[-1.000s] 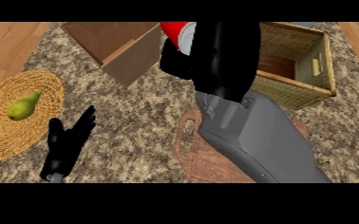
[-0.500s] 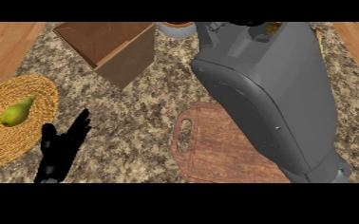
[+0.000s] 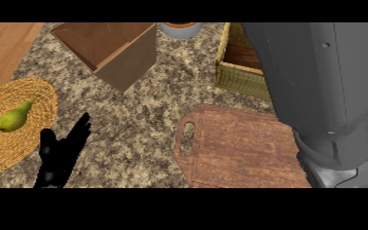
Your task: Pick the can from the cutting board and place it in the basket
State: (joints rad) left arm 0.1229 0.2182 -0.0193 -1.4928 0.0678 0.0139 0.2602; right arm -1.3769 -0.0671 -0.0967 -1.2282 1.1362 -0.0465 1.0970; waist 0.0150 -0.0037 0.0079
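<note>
At the desk's near left corner: the left hand (image 3: 60, 155) rests low over the speckled desk (image 3: 144, 122), just beside the woven plate.
Left fingers: straight and slightly spread, pointing away toward the desk's far side; they hold nothing, and whether they touch the desk cannot be told.
Right arm: the grey right forearm (image 3: 316, 87) runs along the desk's right side from the near edge up past the far edge of the view.
Right hand: out of sight beyond the top of the view, so the state of its fingers cannot be told.
Can: it shows nowhere in the view; where it is cannot be told.
Cutting board: the reddish-brown cutting board (image 3: 241, 148) lies at the desk's near edge, right of centre, its handle slot toward the left; its top is bare, and its right part is hidden under the forearm.
Basket: the wicker basket (image 3: 241, 70) stands toward the desk's far right corner, just beyond the cutting board; its near wall and part of its brown inside show, the rest is covered by the forearm.
Box: an open cardboard box (image 3: 115, 48) sits at the far edge, left of centre, turned at an angle.
Cup: a pale round cup (image 3: 179, 29) with a brown inside stands at the far edge between the box and the basket.
Woven plate: a round straw woven plate (image 3: 32, 102) lies at the desk's left edge.
Pear: a green pear (image 3: 14, 118) lies on the woven plate.
</note>
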